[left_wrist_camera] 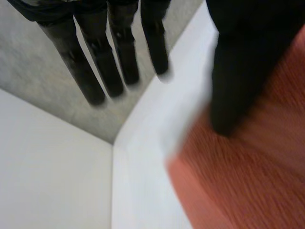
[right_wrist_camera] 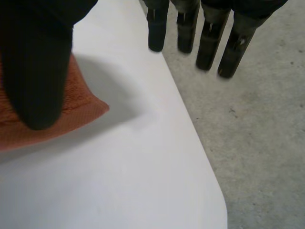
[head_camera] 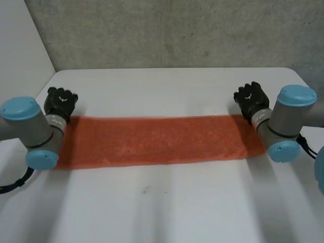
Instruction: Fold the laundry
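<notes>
Both ends covered: black left hand (head_camera: 61, 101) and black right hand (head_camera: 251, 97), fingers straight, gripping nothing, sit at the far corners of the long orange-red terry towel (head_camera: 152, 139), which lies flat on the white table (head_camera: 167, 202), long axis running hand to hand.

A long towel (head_camera: 152, 140) of orange-red cloth has a nubbly, matt terry pile, with a flatter woven hem at its right end. The table (head_camera: 167, 202) under it has a white top that looks smooth and matt. Beyond the table's far edge, a grey surface (head_camera: 167, 30) looks rough and speckled, like concrete. The left hand (head_camera: 61, 101) and right hand (head_camera: 251, 98) are matt black and hard-looking. The arm joints (head_camera: 38, 129) are smooth grey, and their light-blue caps (head_camera: 20, 109) are smooth with a slight sheen.
</notes>
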Tool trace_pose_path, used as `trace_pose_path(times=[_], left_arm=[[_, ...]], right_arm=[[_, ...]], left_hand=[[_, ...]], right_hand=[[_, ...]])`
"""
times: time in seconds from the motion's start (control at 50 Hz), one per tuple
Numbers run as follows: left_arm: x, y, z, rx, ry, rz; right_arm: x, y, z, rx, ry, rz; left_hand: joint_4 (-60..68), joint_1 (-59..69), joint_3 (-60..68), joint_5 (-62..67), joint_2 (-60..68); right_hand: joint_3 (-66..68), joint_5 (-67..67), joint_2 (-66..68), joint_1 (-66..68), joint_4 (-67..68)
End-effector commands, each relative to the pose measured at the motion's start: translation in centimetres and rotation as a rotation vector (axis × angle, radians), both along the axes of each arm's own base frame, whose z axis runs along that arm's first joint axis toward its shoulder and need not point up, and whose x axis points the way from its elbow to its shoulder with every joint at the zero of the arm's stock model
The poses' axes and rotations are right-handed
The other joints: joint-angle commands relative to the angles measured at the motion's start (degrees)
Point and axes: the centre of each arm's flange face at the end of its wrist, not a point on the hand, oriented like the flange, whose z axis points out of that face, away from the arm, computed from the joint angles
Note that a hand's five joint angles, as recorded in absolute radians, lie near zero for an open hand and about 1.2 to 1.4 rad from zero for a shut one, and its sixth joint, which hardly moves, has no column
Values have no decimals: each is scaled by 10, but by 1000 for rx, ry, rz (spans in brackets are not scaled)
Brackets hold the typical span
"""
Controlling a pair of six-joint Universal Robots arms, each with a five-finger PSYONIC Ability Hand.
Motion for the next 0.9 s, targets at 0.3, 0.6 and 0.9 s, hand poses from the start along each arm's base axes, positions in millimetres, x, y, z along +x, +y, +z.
trace_pose_path(times=[0.3, 0.6, 0.9], left_arm=[[-26, 70, 73, -138, 54, -94], [-26, 156, 100, 0, 378, -125], [-5, 174, 81, 273, 555, 42]], right_arm=[[-16, 63, 124, -8, -305, -15], [-50, 117, 81, 388, -283, -97], [-65, 105, 35, 373, -320, -50]], left_hand=[[-235, -186, -240, -234, -235], [-235, -186, -240, -234, -235], [-235, -186, -240, -234, -235]], right_hand=[[-78, -85, -75, -42, -78], [163, 157, 166, 199, 163], [190, 183, 193, 226, 190]])
